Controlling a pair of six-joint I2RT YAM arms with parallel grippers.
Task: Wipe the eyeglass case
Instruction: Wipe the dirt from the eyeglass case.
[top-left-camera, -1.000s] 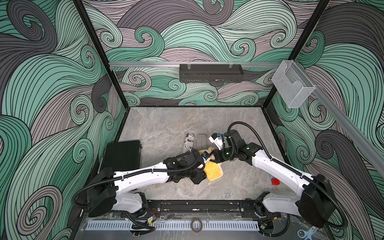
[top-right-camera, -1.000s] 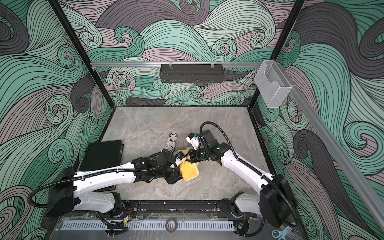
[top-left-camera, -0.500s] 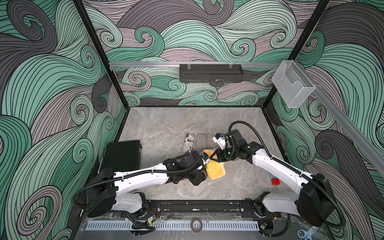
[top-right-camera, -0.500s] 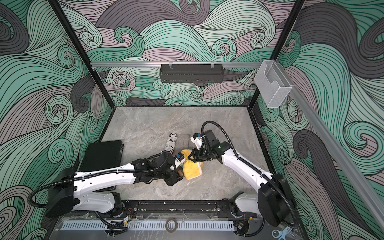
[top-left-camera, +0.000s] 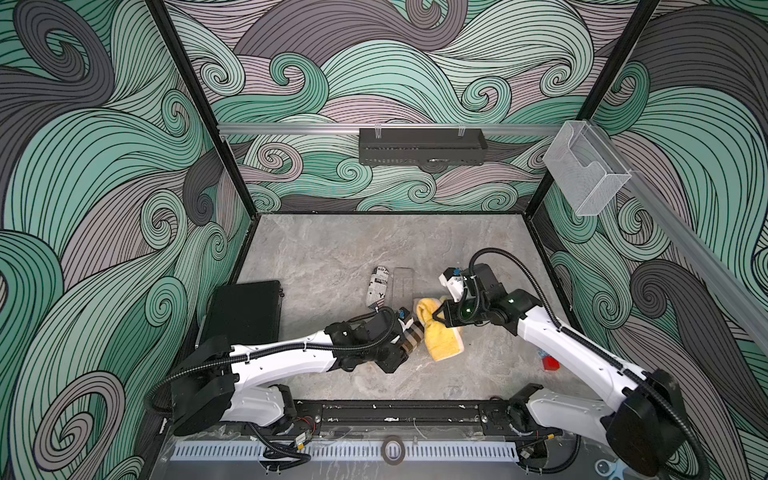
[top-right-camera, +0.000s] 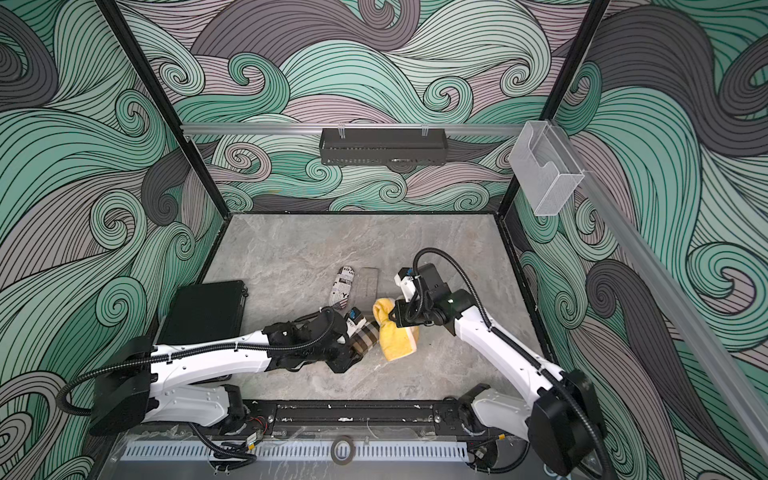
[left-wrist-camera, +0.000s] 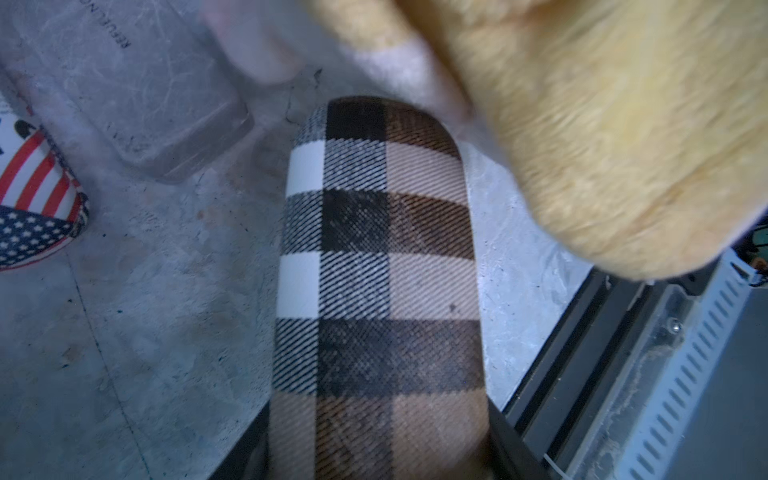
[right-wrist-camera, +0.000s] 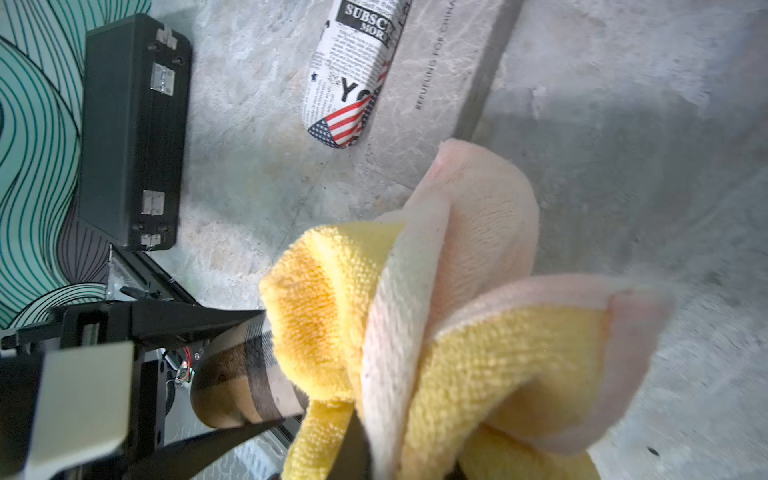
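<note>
The eyeglass case (left-wrist-camera: 382, 270) is a brown, black and white plaid tube, held off the table by my left gripper (left-wrist-camera: 380, 453), which is shut on its near end. In both top views the case (top-left-camera: 413, 334) (top-right-camera: 365, 336) pokes out of the left gripper (top-left-camera: 405, 343) toward the right. A bunched yellow cloth (top-left-camera: 442, 336) (right-wrist-camera: 457, 332) hangs from my right gripper (top-left-camera: 436, 313) (right-wrist-camera: 374, 457), shut on it, and lies against the case's free end (right-wrist-camera: 245, 382). The cloth hides most of the right fingers.
A newspaper-print case (top-left-camera: 380, 286) and a clear case (top-left-camera: 402, 284) lie side by side just behind the grippers. A black box (top-left-camera: 245, 313) stands at the left edge. A small red object (top-left-camera: 551, 364) sits near the right wall, by the right arm.
The right gripper and the yellow cloth have slid to the right along the plaid case, toward its free end. The left gripper has stayed almost still, holding the case.
</note>
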